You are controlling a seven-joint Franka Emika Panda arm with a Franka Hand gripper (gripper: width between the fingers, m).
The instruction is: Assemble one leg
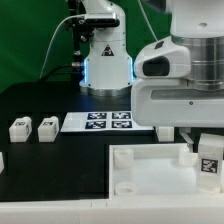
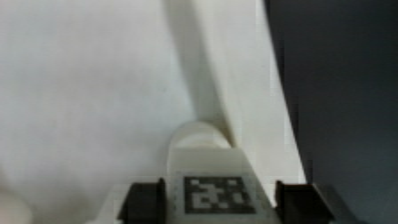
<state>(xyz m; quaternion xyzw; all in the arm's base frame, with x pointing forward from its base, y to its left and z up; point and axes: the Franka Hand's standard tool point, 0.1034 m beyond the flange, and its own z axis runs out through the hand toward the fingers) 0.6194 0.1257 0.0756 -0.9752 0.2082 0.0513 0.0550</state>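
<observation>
Left on the counter [image 1: 55,175], one leg [image 1: 20,127] and a second leg [image 1: 47,127] sit side by side, with open black room around them. Next comes the marker board [image 1: 97,122]. The near tray [image 1: 150,182] is cut off by the frame. Right: fingers [image 2: 151,203] clamped on a third leg [image 2: 217,190] at the tray's right edge, the arm [image 1: 185,75] hiding what's behind.

The pincer [image 2: 215,197] has the leg [image 2: 212,158] between its two black fingers [image 2: 146,202], one pressed against each side. The leg is a small white block with a rounded end, and the black-and-white marker tag [image 2: 217,192] on its face looks straight at the camera. Behind it lies the white tray [image 2: 89,100], with a raised rim [image 2: 226,70] running along its edge. Past that rim is the dark surface [image 2: 342,80].
</observation>
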